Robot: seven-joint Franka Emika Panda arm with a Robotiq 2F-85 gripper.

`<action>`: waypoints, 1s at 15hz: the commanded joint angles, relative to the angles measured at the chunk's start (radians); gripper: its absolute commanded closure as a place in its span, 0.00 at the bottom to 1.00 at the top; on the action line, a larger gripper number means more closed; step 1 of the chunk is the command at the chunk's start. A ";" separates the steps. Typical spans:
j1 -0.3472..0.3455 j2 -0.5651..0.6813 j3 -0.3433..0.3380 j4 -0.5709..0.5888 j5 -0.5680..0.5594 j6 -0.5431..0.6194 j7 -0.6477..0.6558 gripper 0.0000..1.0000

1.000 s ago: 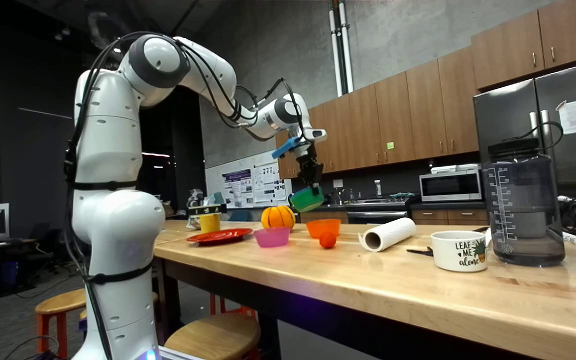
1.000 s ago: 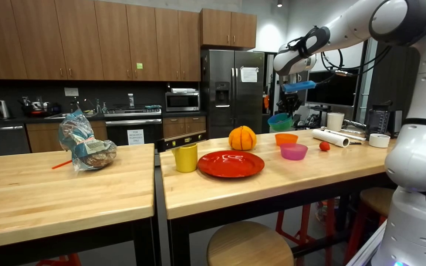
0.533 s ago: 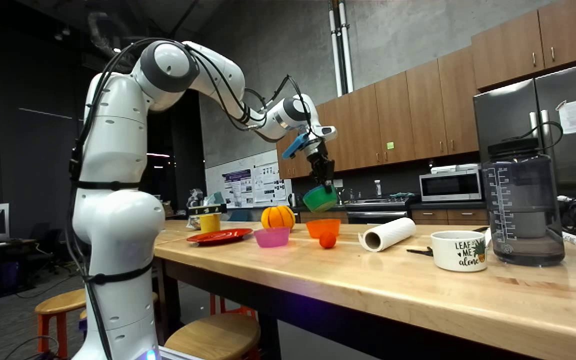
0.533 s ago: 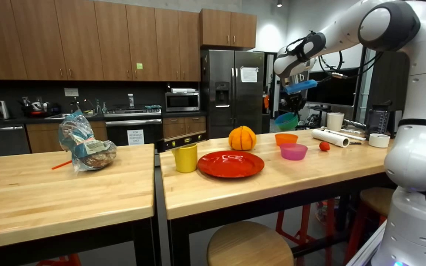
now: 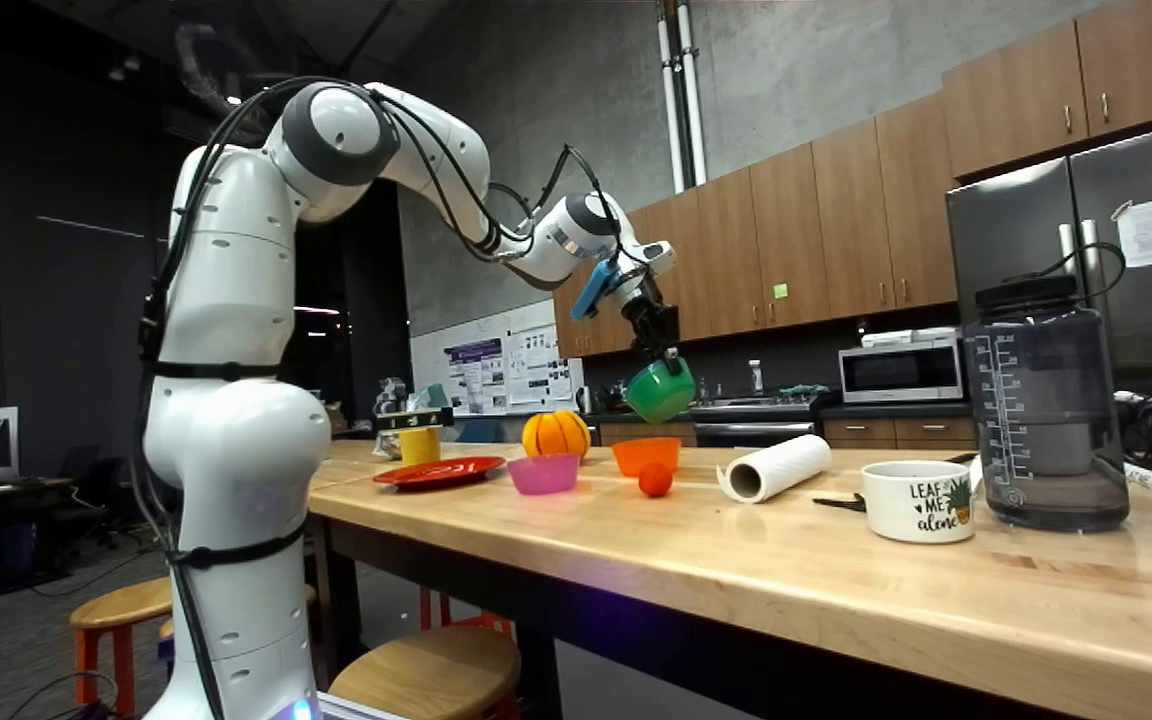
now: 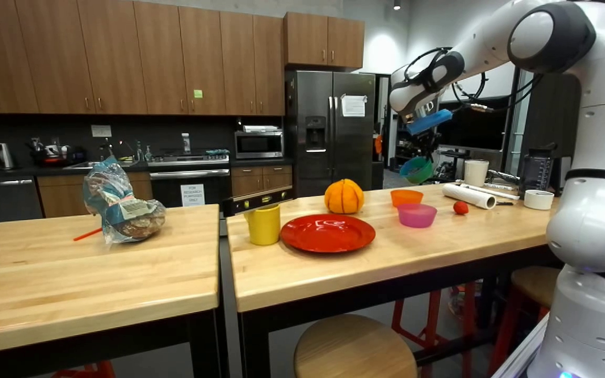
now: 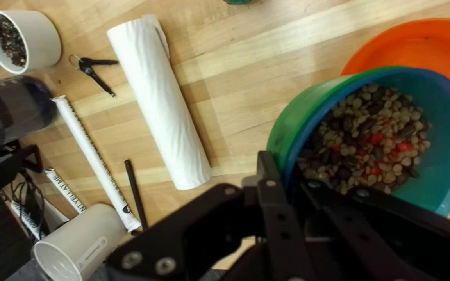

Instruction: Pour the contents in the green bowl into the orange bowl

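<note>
The green bowl (image 5: pixel 660 393) hangs tilted in the air above the table, and it also shows in an exterior view (image 6: pixel 421 172). In the wrist view the green bowl (image 7: pixel 287 121) has a blue-looking inner side and holds loose brown, tan and red bits. My gripper (image 7: pixel 283 171) is shut on its rim, one finger inside and one outside. The gripper also shows in an exterior view (image 5: pixel 673 362). The orange bowl (image 5: pixel 646 457) stands upright on the table below, also in an exterior view (image 6: pixel 406 197). In the wrist view the green bowl partly covers the orange bowl (image 7: pixel 420 50).
Near the orange bowl are a magenta bowl (image 6: pixel 417 215), a small red ball (image 5: pixel 655 480), an orange pumpkin (image 6: pixel 344 196) and a white paper roll (image 5: pixel 776 469). A red plate (image 6: pixel 327 233), a white mug (image 5: pixel 919 502) and a water bottle (image 5: pixel 1048 410) stand farther off.
My gripper has moved right in both exterior views with the green bowl in it. The bowl and wrist have tilted more in the last half second. The orange bowl has not moved.
</note>
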 commanded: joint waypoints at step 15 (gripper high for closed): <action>0.072 -0.017 0.070 -0.026 -0.329 -0.121 0.192 0.98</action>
